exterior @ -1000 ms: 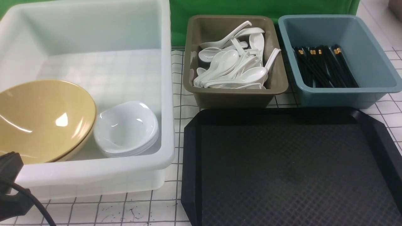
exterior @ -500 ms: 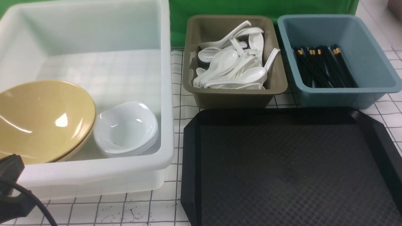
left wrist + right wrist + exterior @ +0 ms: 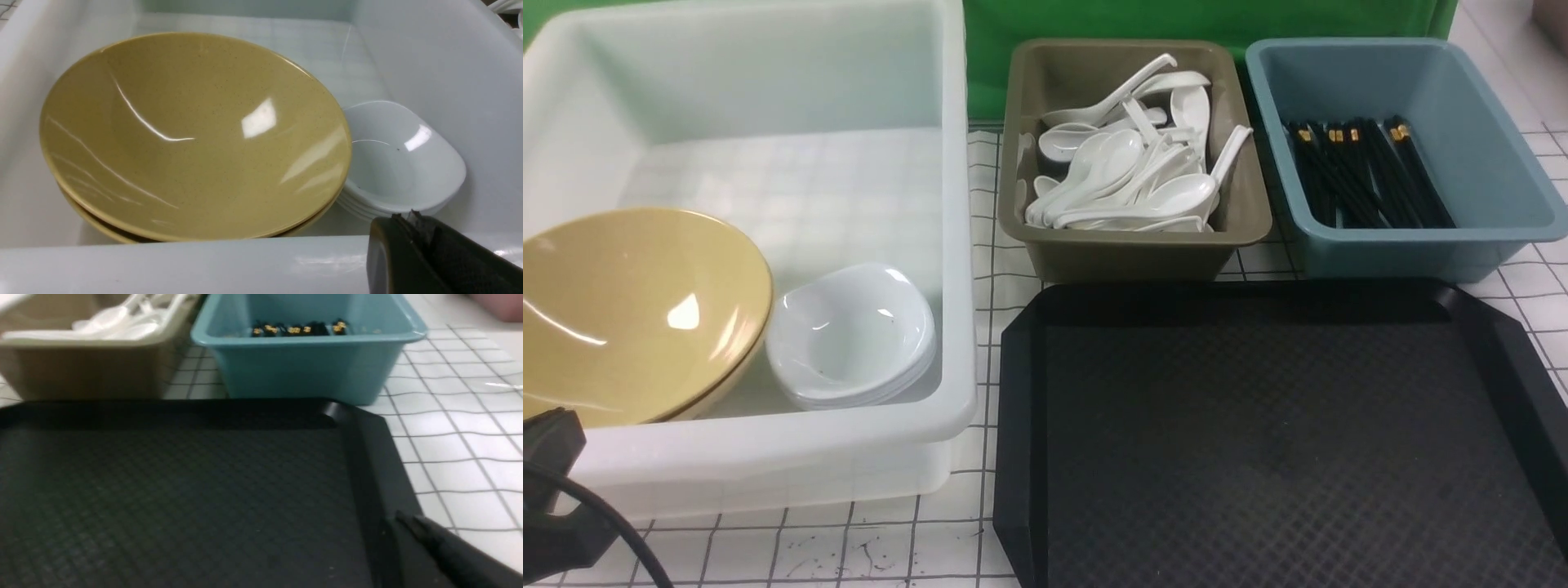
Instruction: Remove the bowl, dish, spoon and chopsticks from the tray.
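Tray (image 3: 1258, 441) bare, bowl (image 3: 629, 310) glossy, rigid, likely slick, best pinched at rim; both sets of jaws closed on nothing.

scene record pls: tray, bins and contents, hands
tray: black, nothing on it
white bin: two stacked yellow bowls, stack of white dishes beside them
olive tub: pile of white spoons
blue tub: black chopsticks
left hand: shut, empty, at the white bin's near rim
right hand: shut, empty, over the tray's right rim
task: looks done
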